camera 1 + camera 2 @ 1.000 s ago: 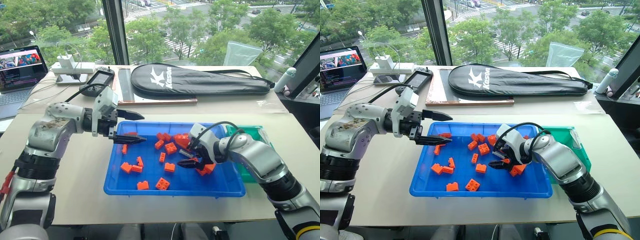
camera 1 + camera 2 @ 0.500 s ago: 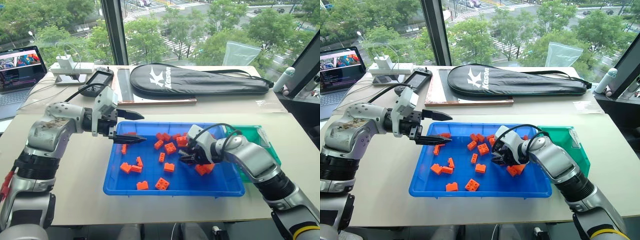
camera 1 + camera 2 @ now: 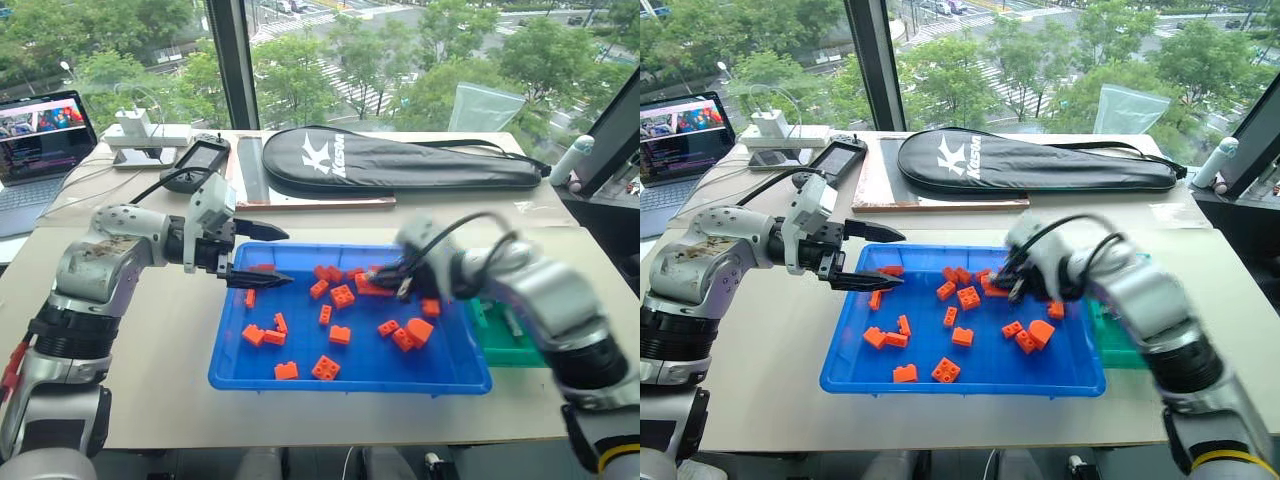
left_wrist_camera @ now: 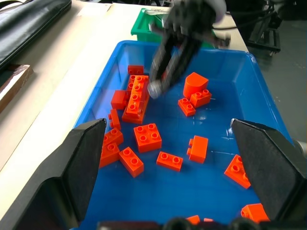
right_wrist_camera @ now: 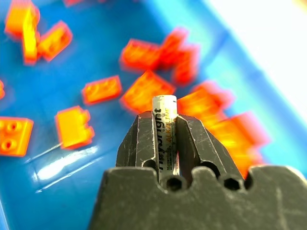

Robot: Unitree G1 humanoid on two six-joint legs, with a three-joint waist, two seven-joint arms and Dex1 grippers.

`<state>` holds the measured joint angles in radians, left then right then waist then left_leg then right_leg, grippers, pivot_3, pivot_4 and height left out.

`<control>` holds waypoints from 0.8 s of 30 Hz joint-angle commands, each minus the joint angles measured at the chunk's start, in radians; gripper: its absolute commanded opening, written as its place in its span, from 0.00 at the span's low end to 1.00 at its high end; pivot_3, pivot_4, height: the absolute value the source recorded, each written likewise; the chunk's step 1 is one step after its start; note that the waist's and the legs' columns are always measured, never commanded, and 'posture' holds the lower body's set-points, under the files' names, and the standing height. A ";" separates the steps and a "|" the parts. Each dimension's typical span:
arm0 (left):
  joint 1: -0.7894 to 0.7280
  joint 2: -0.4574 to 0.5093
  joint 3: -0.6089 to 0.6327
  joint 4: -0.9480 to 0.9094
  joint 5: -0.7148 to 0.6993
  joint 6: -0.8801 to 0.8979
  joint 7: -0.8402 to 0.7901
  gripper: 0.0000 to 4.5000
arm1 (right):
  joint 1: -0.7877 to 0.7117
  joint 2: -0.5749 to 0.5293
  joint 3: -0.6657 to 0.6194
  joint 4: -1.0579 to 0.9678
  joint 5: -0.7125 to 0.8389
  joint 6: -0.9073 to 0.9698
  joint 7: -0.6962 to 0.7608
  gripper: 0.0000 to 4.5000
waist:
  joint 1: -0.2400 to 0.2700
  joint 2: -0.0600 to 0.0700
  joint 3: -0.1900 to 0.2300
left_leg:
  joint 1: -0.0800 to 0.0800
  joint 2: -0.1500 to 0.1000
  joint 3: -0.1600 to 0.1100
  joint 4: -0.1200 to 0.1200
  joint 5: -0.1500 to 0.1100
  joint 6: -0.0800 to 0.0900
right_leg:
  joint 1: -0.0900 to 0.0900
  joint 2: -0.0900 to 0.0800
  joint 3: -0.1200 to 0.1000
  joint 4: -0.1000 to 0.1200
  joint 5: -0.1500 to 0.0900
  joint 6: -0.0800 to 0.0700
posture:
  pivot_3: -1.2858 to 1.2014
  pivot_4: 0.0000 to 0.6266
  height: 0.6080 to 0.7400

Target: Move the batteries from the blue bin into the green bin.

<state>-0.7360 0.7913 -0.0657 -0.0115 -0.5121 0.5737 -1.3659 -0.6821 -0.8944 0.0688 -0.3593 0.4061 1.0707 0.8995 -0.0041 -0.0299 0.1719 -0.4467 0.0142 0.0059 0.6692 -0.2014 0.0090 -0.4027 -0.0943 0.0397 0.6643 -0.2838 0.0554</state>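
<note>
A slim grey-silver battery (image 5: 164, 115) is clamped upright in my right gripper (image 3: 388, 278), which is shut on it. That gripper hangs above the right half of the blue bin (image 3: 340, 385), over the orange bricks (image 3: 340, 295), and appears blurred. Its dark fingers (image 4: 165, 72) show in the left wrist view with the battery tip (image 4: 154, 88) sticking out. The green bin (image 3: 500, 345) stands against the blue bin's right side, partly hidden by my right arm. My left gripper (image 3: 286, 258) is open and holds nothing, hovering over the blue bin's left rim.
Behind the bins lie a black racket bag (image 3: 400, 160), a flat brown board (image 3: 300, 200) and a black handheld device (image 3: 198, 160). A laptop (image 3: 40, 135) and a white power strip (image 3: 150, 132) sit at the far left, and a white bottle (image 3: 570, 155) at the far right.
My right gripper shut among the bricks, then rose out of the blue bin and shifted a little to the right with the battery. The left arm stayed still.
</note>
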 commanded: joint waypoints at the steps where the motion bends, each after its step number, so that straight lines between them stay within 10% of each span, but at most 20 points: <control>1: -0.024 -0.012 0.008 -0.007 -0.018 -0.005 -0.014 1.00 | 0.055 -0.139 -0.170 0.040 0.017 -0.008 0.048 0.06 | -0.001 0.000 0.000 | 0.000 0.000 0.000 0.000 0.000 0.000 | 0.000 0.000 0.000 0.000 0.000 0.000 | 0.52 0.24 0.92; 8: -0.053 -0.059 0.008 0.028 -0.033 0.028 -0.009 1.00 | 0.246 -0.331 -0.303 0.113 -0.021 -0.091 0.085 0.06 | -0.005 0.000 0.000 | 0.001 0.000 0.006 0.000 0.000 0.000 | -0.001 0.000 0.002 0.000 0.000 0.000 | 0.52 0.24 0.92; 18: -0.103 -0.147 0.034 0.024 -0.021 0.005 0.086 1.00 | 0.346 -0.237 -0.317 0.142 0.007 -0.024 0.003 0.06 | -0.011 0.000 0.000 | 0.001 0.001 0.003 0.000 0.000 0.000 | -0.001 0.000 0.003 0.001 0.000 0.000 | 0.52 0.24 0.92; 24: -0.113 -0.152 0.027 0.008 0.009 -0.015 0.139 1.00 | 0.358 -0.238 -0.304 0.176 -0.019 -0.058 -0.036 0.58 | -0.007 0.000 0.000 | 0.001 0.000 0.003 0.000 0.000 0.000 | 0.000 0.000 0.003 0.001 0.000 0.000 | 0.52 0.24 0.92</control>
<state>-0.8192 0.6373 -0.0563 0.0339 -0.5136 0.5771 -1.2493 -0.3191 -1.1223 -0.2091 -0.1800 0.3999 1.0358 0.8769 -0.0112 -0.0297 0.1719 -0.4460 0.0144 0.0085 0.6695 -0.2014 0.0090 -0.4030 -0.0943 0.0425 0.6650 -0.2838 0.0554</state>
